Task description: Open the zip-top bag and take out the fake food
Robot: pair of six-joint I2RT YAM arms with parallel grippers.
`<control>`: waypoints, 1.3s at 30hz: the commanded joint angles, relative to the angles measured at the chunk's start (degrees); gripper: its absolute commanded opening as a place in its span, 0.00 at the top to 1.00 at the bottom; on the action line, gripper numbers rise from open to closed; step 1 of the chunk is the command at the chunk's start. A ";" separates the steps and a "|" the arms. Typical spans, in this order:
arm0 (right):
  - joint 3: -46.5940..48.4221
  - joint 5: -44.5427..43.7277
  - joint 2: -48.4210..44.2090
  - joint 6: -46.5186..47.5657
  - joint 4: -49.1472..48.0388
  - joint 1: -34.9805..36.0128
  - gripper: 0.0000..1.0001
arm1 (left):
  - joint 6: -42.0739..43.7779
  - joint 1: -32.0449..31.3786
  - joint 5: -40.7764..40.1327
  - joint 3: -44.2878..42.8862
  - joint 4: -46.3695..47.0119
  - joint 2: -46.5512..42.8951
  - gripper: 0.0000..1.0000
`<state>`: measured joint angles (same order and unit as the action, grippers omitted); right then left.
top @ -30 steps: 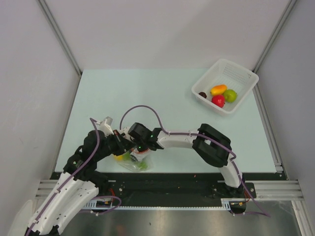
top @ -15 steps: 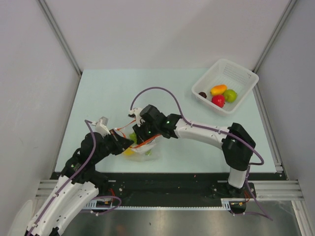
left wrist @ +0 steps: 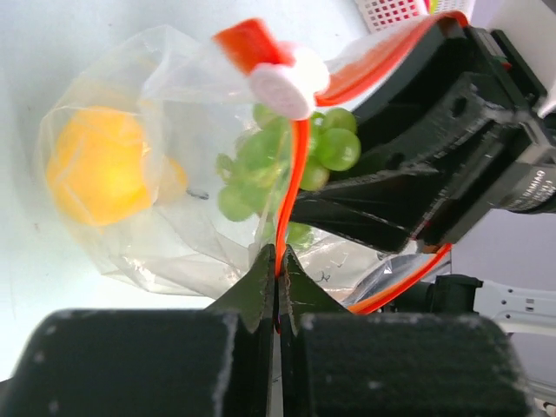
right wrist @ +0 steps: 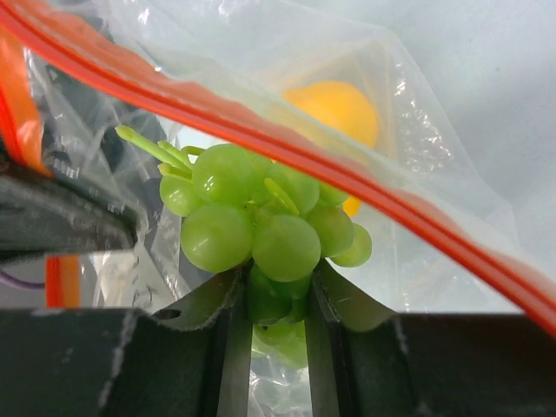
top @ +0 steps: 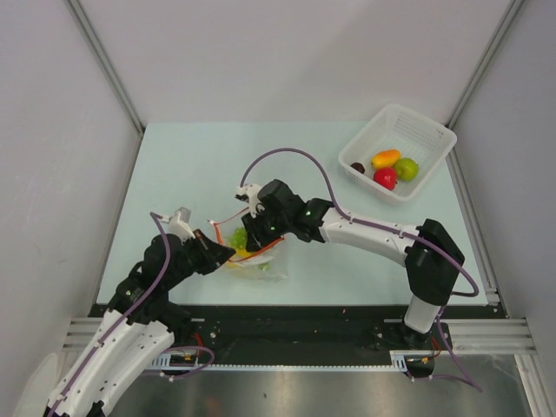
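Clear crinkly plastic zip-top bag (top: 265,268), front-left on the table (top: 191,165), mouth held open.
Left gripper (left wrist: 278,261) pinches shut on the orange-red zip strip (left wrist: 294,182), apparently anchoring the mouth, which tilts up and away; the strip runs roughly left-right. A yellow-orange plastic fruit (right wrist: 334,109) lies inside. Right gripper (right wrist: 276,291), jaws narrow, clasps the green plastic grape bunch (right wrist: 252,226).

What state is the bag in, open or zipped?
Open. The left end effector pinches one side of the bag's zip strip, parted from the other; the right end effector grips the grapes.
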<state>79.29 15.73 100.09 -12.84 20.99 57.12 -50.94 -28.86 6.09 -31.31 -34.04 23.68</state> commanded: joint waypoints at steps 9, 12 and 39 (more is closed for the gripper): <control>-10.38 16.18 -12.20 2.29 -18.61 0.09 0.68 | 3.21 0.21 -3.90 -2.27 -2.00 1.01 1.00; -10.29 16.62 -11.59 -0.77 -24.49 0.01 0.68 | 2.16 0.21 -1.88 -0.95 0.63 2.24 1.00; 9.91 2.65 -8.24 -5.89 -19.53 -2.62 0.72 | 1.45 0.21 -2.82 -1.82 -0.05 -0.48 1.00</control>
<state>83.61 19.75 93.54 -19.68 -2.66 56.97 -49.65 -28.84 5.69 -30.72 -33.76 23.83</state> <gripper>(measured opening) 0.288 0.005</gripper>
